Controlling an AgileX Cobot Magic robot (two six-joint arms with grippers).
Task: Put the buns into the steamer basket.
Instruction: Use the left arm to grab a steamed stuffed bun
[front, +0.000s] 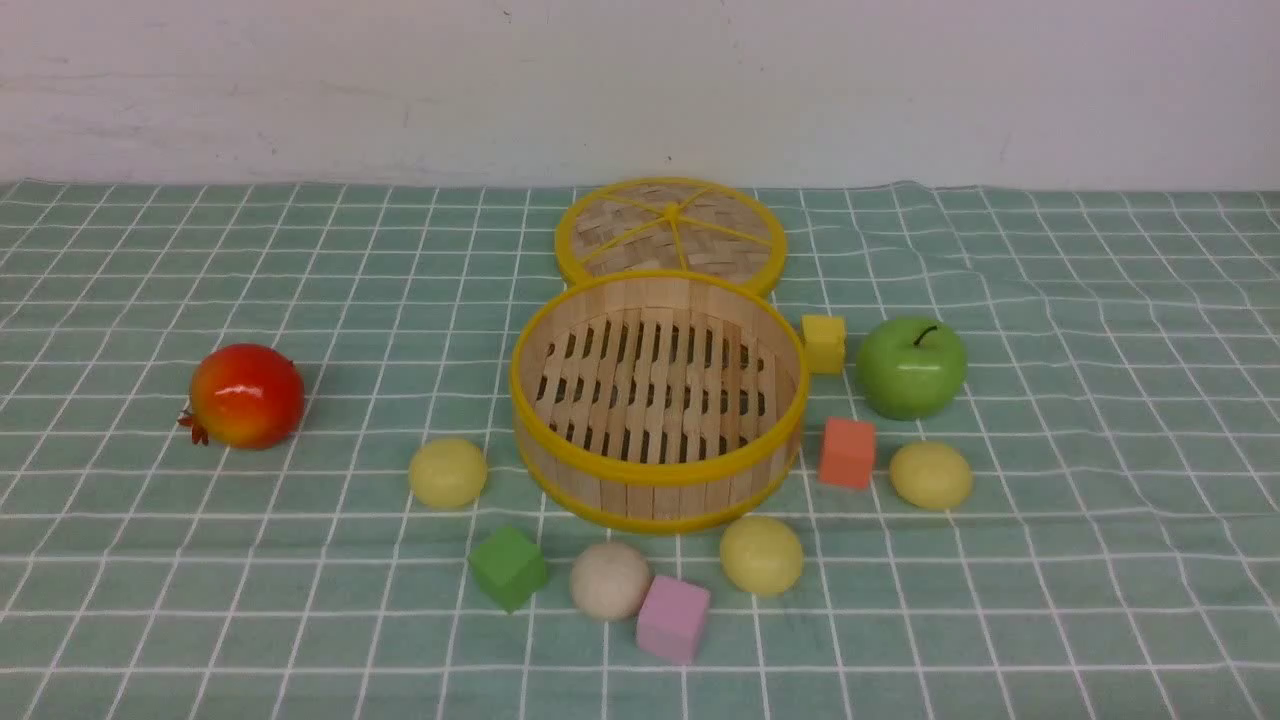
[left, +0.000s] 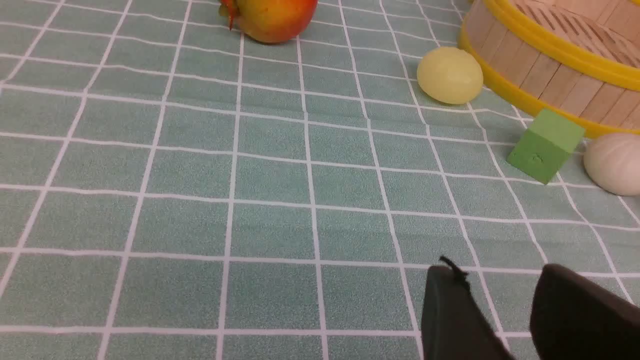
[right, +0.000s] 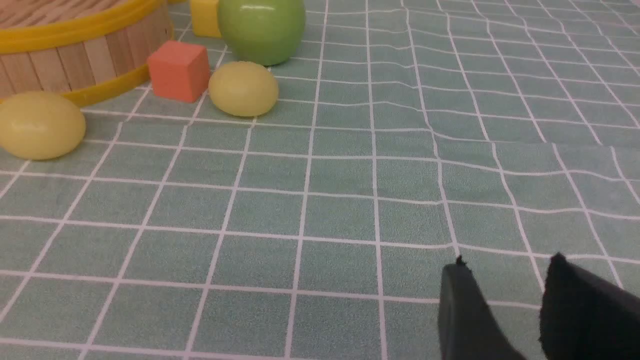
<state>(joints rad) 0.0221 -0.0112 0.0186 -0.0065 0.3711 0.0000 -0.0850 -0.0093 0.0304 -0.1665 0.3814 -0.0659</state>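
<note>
Front view.
- Steamer basket (front: 655, 480): centre of the checked green cloth (front: 1100, 560), upright, mouth up.
- Lid (front: 670, 235): flat on the cloth just beyond the basket's far side.
- Left yellow bun (front: 447, 472): on the cloth just left of the basket.
- Beige bun (front: 610, 580): on the near side of the basket, between the green cube (front: 508, 568) and the pink cube (front: 673, 618).
- Near yellow bun (front: 761, 555): near-right of the basket, close to its wall.
- Right yellow bun (front: 930, 474): right of the orange cube (front: 847, 452), nearer than the green apple (front: 911, 367).
- Yellow cube (front: 824, 343): between the basket and the apple.
- Pomegranate (front: 246, 395): far off to the left.
- All four buns lie outside the basket. My arms do not show here.

Left wrist view.
- My left pincer (left: 497, 270): spread, cloth showing between its fingers, nothing held.
- It sits well apart from the left yellow bun, the green cube and the beige bun.

Right wrist view.
- My right pincer (right: 507, 262): spread likewise, nothing held.
- It sits well apart from the near yellow bun, the orange cube, the right yellow bun and the apple.
</note>
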